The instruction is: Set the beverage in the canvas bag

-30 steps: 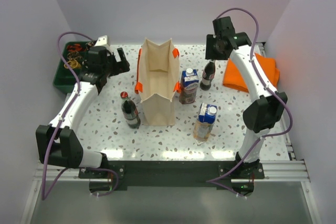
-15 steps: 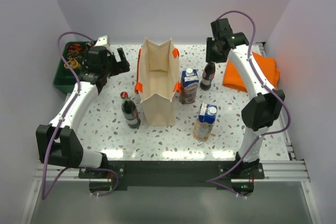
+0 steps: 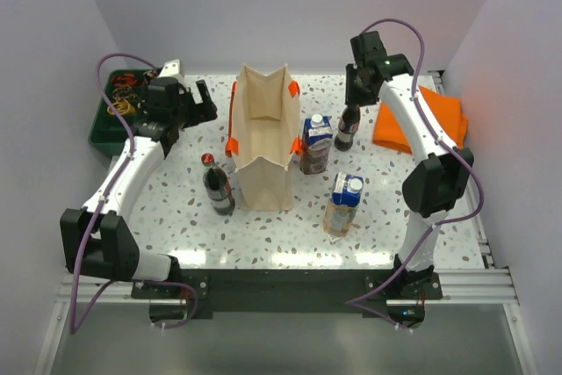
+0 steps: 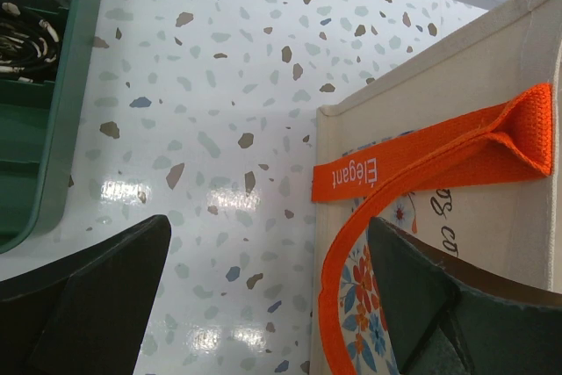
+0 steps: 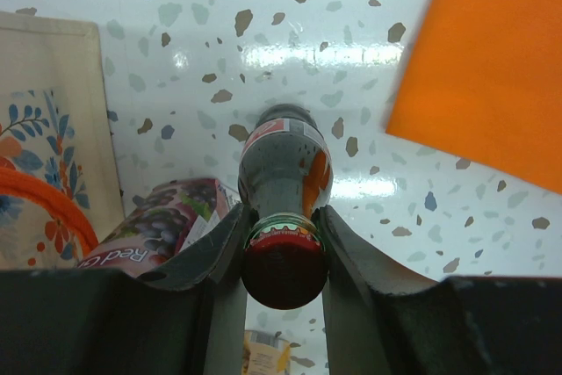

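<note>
The beverage in my grip is a dark cola bottle [image 5: 285, 164] with a red cap, standing upright on the table to the right of the canvas bag [image 3: 263, 142]. My right gripper [image 5: 284, 234] is shut on the bottle's neck just under the cap; from above, the right gripper [image 3: 356, 98] sits over the cola bottle [image 3: 348, 127]. The beige canvas bag [image 4: 457, 111] stands open with orange handles [image 4: 421, 164]. My left gripper [image 4: 263, 252] is open beside the bag's left side, one finger over the handle; from above the left gripper [image 3: 204, 103] holds nothing.
A second cola bottle [image 3: 217, 185] stands left of the bag. A grape juice carton [image 3: 315, 143] stands close beside the gripped bottle, and another carton [image 3: 342, 204] stands nearer the front. A folded orange cloth [image 3: 420, 120] lies at the right; a green tray [image 3: 114, 116] sits far left.
My right gripper has stayed over the cola bottle and closed on its neck. The left arm has not moved.
</note>
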`<state>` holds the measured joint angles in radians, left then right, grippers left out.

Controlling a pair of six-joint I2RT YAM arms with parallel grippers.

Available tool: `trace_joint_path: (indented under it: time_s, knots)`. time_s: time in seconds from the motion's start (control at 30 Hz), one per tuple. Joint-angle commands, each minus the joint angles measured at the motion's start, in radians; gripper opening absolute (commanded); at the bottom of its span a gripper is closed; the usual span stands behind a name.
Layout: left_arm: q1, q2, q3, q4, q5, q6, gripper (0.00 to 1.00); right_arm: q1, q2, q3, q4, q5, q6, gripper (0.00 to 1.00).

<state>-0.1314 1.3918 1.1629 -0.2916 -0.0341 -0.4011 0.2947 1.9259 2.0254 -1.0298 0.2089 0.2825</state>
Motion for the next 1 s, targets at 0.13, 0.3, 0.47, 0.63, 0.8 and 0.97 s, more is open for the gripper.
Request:
trace_joint_path:
  time_s: [0.13,0.3,0.47,0.63,0.8,0.97]
  knots:
    - [0.001,-0.008,-0.008,0.042,-0.015,0.005,1.00,0.003,-0.011,0.062,0.008,0.004,0.001,0.00]
    - [0.003,-0.007,-0.006,0.045,-0.012,0.008,1.00,0.003,-0.024,0.105,0.004,0.006,-0.005,0.00]
    - [0.001,-0.013,-0.002,0.043,-0.004,0.008,1.00,0.003,-0.033,0.168,-0.003,0.027,-0.022,0.00]
    - [0.001,-0.014,0.007,0.043,0.002,0.011,1.00,0.003,-0.041,0.220,0.004,0.032,-0.025,0.00]
    - [0.003,-0.022,0.018,0.040,0.014,0.015,1.00,0.003,-0.042,0.283,-0.006,0.026,-0.026,0.00]
    - [0.001,-0.030,0.047,0.023,0.028,0.024,1.00,0.004,-0.041,0.386,-0.030,0.015,-0.032,0.00]
